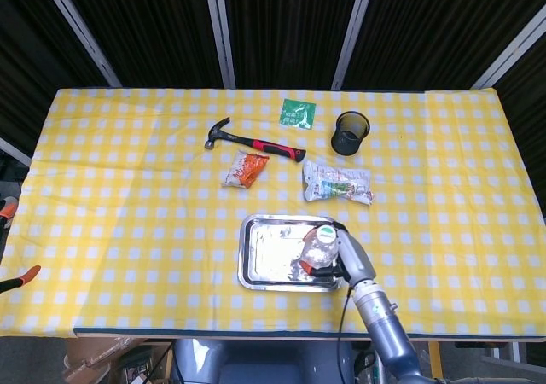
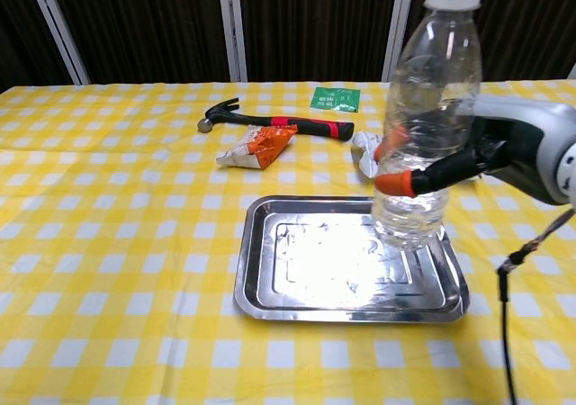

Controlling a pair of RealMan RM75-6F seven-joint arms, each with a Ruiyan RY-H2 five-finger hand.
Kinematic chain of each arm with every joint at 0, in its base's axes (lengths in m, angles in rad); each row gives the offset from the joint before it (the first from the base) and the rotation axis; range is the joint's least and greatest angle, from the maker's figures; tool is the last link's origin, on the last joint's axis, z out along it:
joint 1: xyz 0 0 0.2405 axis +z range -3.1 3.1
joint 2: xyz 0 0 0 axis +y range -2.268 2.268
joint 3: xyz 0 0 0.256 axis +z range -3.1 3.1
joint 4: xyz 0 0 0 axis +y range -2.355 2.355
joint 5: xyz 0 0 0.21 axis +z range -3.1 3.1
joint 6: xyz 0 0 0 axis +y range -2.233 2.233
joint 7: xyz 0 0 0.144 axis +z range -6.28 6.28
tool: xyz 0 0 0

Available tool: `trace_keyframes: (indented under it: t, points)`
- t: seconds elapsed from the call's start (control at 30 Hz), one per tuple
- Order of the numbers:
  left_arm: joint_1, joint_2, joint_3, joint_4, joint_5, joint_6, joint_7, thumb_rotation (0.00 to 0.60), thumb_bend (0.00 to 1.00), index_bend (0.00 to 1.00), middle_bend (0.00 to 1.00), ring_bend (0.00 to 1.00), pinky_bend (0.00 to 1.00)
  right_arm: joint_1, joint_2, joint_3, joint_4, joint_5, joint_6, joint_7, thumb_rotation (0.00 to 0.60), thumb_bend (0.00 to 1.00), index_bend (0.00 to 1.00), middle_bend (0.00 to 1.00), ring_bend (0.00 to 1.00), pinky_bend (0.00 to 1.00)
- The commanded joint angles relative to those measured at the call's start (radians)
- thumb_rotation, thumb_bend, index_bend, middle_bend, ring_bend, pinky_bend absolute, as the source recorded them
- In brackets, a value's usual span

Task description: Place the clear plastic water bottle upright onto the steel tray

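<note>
Right hand [image 2: 490, 153] grips the clear plastic water bottle [image 2: 425, 126] mid-body, upright over the right side of the steel tray [image 2: 270, 292]. Looks light, thin-walled, slick and bottom-heavy: hold mid-height, gentle squeeze. Left hand [image 1: 10, 275]: open and empty.

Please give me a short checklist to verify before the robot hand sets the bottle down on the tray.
1. Bottle held by the right robot hand: ok, fingertips wrap its middle.
2. Bottle upright: ok, cap on top in the chest view.
3. Bottle over the tray: ok, above its right part in both views.
4. Landing spot free: ok, nothing lies in the tray.
5. Bottle base touching the tray: cannot tell.
6. Left robot hand out of the way: ok, only orange fingertips show at the far left table edge.
</note>
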Motion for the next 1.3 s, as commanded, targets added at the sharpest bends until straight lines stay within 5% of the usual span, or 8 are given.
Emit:
trace_keyframes:
  t: [0.03,0.27,0.47,0.73,1.07,1.3]
  points:
    - [-0.001,-0.004,0.002,-0.003,0.002,0.0,0.011,0.6,0.19,0.06,0.0,0.0,0.0,-0.103,0.159,-0.024,0.026,-0.043,-0.044,0.147,0.6,0.47,0.73,0.61,0.29,0.0]
    - [-0.005,-0.018,0.004,-0.011,0.0,-0.005,0.047,0.6,0.19,0.06,0.0,0.0,0.0,-0.265,0.396,-0.061,0.139,-0.224,-0.132,0.475,0.6,0.47,0.73,0.61,0.29,0.0]
    - [-0.007,-0.026,0.006,-0.018,0.003,-0.006,0.067,0.6,0.19,0.06,0.0,0.0,0.0,-0.295,0.453,-0.061,0.202,-0.318,-0.188,0.63,0.6,0.47,0.73,0.61,0.29,0.0]
    - [-0.008,-0.023,0.006,-0.016,0.0,-0.01,0.06,0.6,0.19,0.06,0.0,0.0,0.0,-0.217,0.345,-0.057,0.13,-0.34,-0.223,0.524,0.6,0.47,0.73,0.61,0.29,0.0]
    - [-0.016,-0.018,0.009,-0.01,0.004,-0.026,0.045,0.6,0.19,0.06,0.0,0.0,0.0,-0.033,0.073,-0.017,0.148,-0.15,-0.221,0.236,0.6,0.47,0.73,0.61,0.29,0.0]
    - [-0.012,-0.013,0.007,-0.007,0.0,-0.022,0.03,0.6,0.19,0.06,0.0,0.0,0.0,0.012,-0.031,-0.016,0.198,-0.067,-0.173,0.148,0.6,0.47,0.73,0.61,0.29,0.0]
